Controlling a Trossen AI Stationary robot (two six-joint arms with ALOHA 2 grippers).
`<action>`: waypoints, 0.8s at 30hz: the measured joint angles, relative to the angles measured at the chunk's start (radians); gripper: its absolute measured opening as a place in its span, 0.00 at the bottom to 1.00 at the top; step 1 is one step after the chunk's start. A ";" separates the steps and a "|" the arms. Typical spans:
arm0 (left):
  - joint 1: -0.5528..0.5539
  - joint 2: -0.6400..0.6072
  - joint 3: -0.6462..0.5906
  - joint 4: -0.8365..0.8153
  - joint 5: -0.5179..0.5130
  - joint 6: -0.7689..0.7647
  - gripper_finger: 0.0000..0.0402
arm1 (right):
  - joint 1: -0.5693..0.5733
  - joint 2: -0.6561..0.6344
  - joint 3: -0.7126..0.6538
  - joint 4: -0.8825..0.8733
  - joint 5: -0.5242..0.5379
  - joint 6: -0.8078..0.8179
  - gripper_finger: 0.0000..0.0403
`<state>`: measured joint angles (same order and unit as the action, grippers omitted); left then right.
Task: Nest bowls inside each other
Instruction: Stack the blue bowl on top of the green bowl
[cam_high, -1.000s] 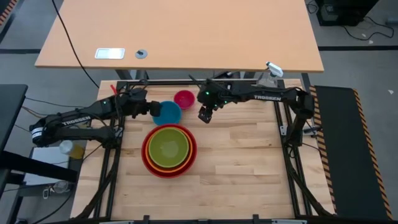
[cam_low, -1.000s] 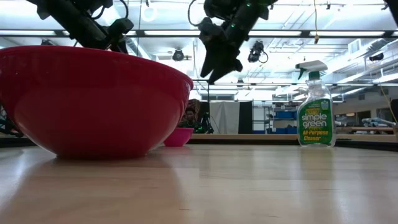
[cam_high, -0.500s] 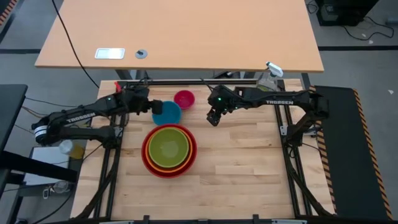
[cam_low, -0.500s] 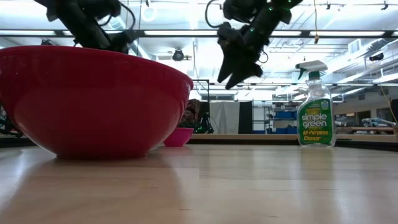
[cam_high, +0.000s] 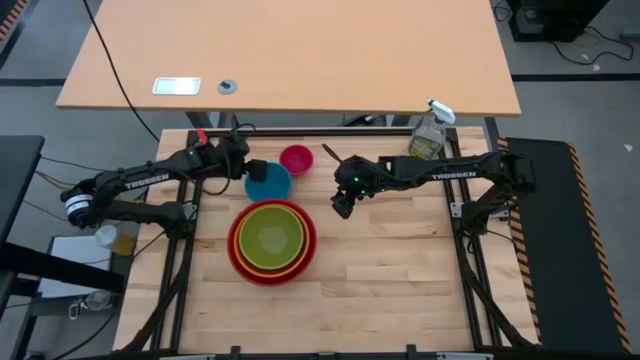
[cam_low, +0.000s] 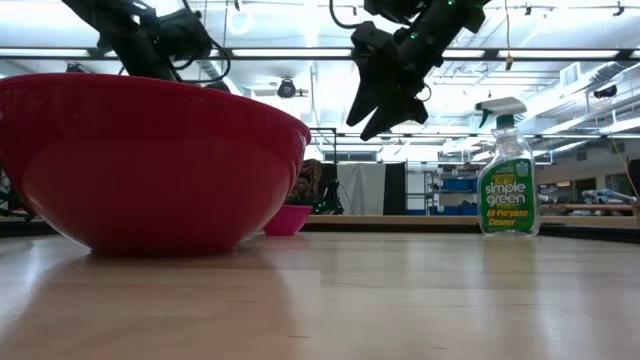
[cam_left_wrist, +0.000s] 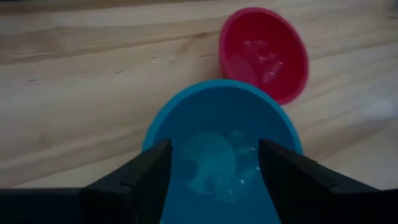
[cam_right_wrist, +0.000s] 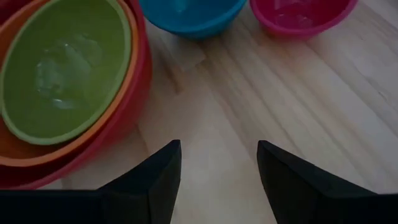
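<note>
The red bowl (cam_high: 236, 262) stands mid-table with the orange bowl (cam_high: 244, 256) and the lime green bowl (cam_high: 271, 236) nested in it. Behind it the blue bowl (cam_high: 270, 184) rests on its base, and the pink bowl (cam_high: 296, 158) stands just beyond. My left gripper (cam_high: 255, 172) hangs open over the blue bowl's left rim; in its wrist view the fingers (cam_left_wrist: 148, 179) flank the blue bowl (cam_left_wrist: 217, 130) without touching it. My right gripper (cam_high: 341, 210) is open above bare table, right of the stack; its fingers (cam_right_wrist: 157, 177) hold nothing.
A clear spray bottle (cam_high: 428, 135) with a white trigger stands at the table's far right corner, also showing in the low view (cam_low: 508, 175). The wooden table (cam_high: 400, 280) is bare on the right and near the front edge. A second, larger table lies beyond the far edge.
My right gripper has drawn away from the pink bowl, toward the table's near edge and a little to the right, still open. My left gripper has come forward over the blue bowl's left rim, tipping further down, still open. The bowls have stayed put.
</note>
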<state>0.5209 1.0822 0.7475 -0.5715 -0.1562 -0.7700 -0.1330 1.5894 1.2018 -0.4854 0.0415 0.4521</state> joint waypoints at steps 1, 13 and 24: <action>0.011 0.005 0.000 -0.001 0.015 0.003 0.60 | 0.005 0.000 0.000 0.001 0.003 0.004 0.54; 0.078 0.094 0.000 -0.015 0.078 0.099 0.60 | 0.020 0.000 0.000 0.034 0.018 0.009 0.54; 0.076 0.272 0.000 -0.065 0.108 0.223 0.56 | 0.019 0.000 0.000 0.111 0.018 -0.001 0.54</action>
<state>0.5964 1.3540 0.7471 -0.6362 -0.0486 -0.5466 -0.1139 1.5894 1.2018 -0.3744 0.0597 0.4507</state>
